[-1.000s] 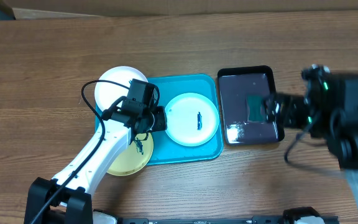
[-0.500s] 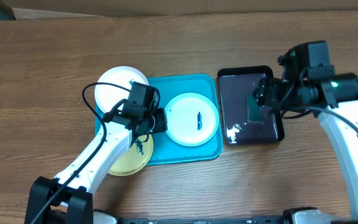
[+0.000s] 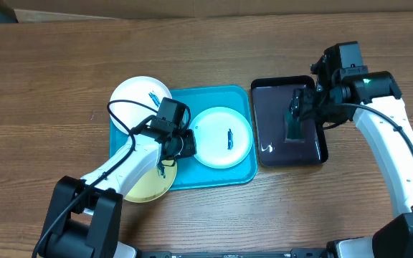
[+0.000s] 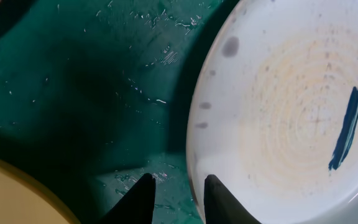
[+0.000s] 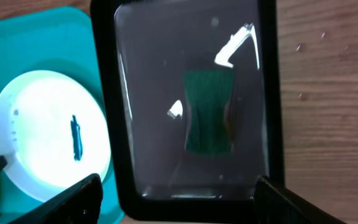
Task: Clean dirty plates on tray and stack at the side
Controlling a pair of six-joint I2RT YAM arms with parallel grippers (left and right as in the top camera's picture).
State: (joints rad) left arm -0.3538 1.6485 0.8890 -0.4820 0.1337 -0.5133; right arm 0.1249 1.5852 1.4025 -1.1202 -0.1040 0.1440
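From overhead, the tray (image 3: pixel 214 175) lies mid-worktop (image 3: pixel 49 72) with the mint plate (image 3: pixel 221 140) flat on its right half. The white plate (image 3: pixel 138 97) overlaps the tray's far left corner and the yellow plate (image 3: pixel 145 188) overlaps its near left corner. The left gripper (image 3: pixel 181 143) sits low at the mint plate's left edge, and its body hides the contact.

The left wrist view shows what that hides. The two fingers (image 4: pixel 143 196) stand a narrow gap apart, astride the plate's rim, and a strip of wet tray shows between the left finger and the rim. This view also brings out a blue smear (image 4: pixel 347 130) and faint brownish rings on the plate.

To the right, the black tray (image 3: pixel 278 154) holds a green sponge (image 3: pixel 295 125), with the right gripper (image 3: pixel 303 107) above it. Overhead, the spread of its fingers is hard to read. The right wrist view shows them wide apart and empty, with the sponge lying flat in the glossy tray between and beyond them.
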